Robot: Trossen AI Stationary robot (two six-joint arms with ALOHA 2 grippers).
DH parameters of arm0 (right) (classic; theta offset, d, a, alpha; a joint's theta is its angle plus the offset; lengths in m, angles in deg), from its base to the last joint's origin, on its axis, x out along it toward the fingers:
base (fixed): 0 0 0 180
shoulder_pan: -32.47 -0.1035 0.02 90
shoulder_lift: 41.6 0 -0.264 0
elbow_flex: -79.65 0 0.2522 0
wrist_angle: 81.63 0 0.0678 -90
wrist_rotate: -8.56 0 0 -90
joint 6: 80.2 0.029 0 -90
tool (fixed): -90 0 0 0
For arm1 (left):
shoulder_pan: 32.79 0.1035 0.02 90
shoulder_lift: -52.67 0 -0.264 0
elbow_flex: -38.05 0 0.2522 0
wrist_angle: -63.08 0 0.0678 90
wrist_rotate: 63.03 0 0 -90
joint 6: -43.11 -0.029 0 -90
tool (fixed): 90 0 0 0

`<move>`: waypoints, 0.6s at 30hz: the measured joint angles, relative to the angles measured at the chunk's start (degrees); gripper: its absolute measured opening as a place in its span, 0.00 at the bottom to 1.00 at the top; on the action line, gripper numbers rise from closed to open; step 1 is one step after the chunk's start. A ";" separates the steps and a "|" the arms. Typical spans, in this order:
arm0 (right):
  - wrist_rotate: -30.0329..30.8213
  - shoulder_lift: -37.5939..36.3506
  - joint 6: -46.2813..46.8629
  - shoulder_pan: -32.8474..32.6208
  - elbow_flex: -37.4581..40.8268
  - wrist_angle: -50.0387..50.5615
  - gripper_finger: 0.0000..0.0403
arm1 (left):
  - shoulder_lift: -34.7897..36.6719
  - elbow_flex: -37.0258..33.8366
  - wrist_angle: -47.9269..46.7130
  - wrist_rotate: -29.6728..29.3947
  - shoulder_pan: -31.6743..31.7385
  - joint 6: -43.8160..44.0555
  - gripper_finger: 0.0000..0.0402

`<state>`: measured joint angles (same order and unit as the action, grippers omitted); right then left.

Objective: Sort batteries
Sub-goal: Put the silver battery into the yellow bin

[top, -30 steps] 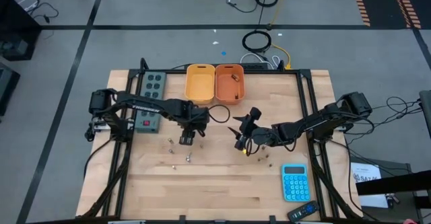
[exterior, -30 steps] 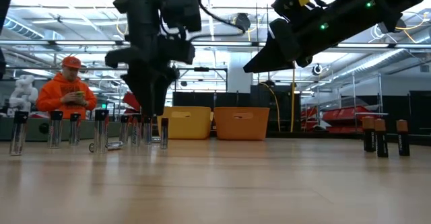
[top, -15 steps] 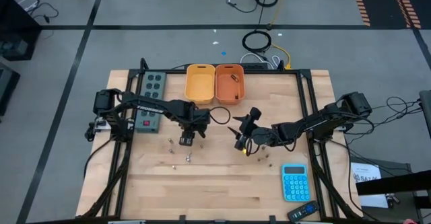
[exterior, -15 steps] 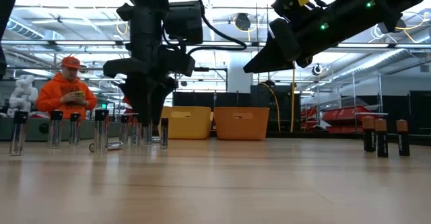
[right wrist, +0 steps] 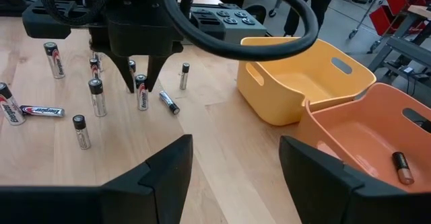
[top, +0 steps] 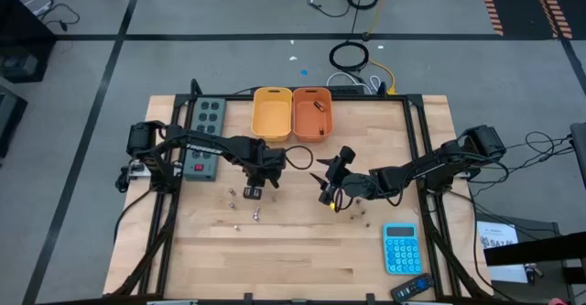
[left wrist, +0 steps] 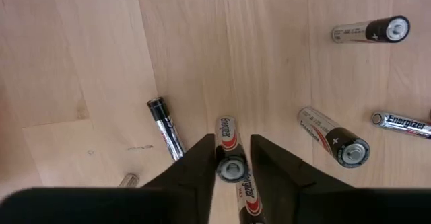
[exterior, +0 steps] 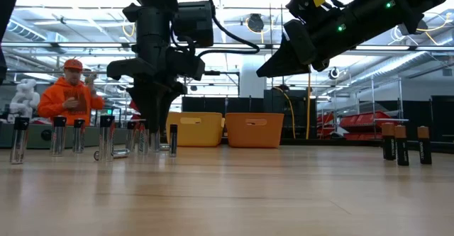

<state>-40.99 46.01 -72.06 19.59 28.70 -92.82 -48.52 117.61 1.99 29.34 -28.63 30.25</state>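
Note:
Several silvery batteries (left wrist: 333,137) stand or lie on the wood around my left gripper (top: 249,191). That gripper points down, open, with its fingers on either side of the top of one upright battery (left wrist: 231,168); the right wrist view shows this battery (right wrist: 141,91) as well. Three dark batteries (exterior: 403,144) stand upright near the table's right side. My right gripper (right wrist: 232,183) hovers open above the table's middle (top: 330,191), holding nothing. One battery (right wrist: 403,168) lies in the orange bin (top: 312,113). My left gripper comes from above, pointing down, with its fingers (left wrist: 205,162) close on either side of the upright battery's top end (left wrist: 231,168). The battery stands on the table. I cannot tell whether the fingers touch it.
A yellow bin (top: 272,113) sits beside the orange one at the far edge. A grey power strip (top: 206,131) lies at the far left, a blue calculator (top: 400,248) and a remote (top: 412,289) at the near right. A person in orange (exterior: 71,98) stands beyond the table.
My left gripper has come down a little over the upright batteries and then held still. The right arm has kept still. The person behind the table has raised their hands.

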 joint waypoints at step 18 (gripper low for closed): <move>-0.02 0.00 0.00 0.00 0.02 -0.04 0.53 | 5.29 9.06 -5.93 -7.94 0.91 -2.67 0.14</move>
<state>-41.01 46.01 -72.06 19.59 28.72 -92.86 -43.23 126.67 -3.94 21.39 -27.72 27.58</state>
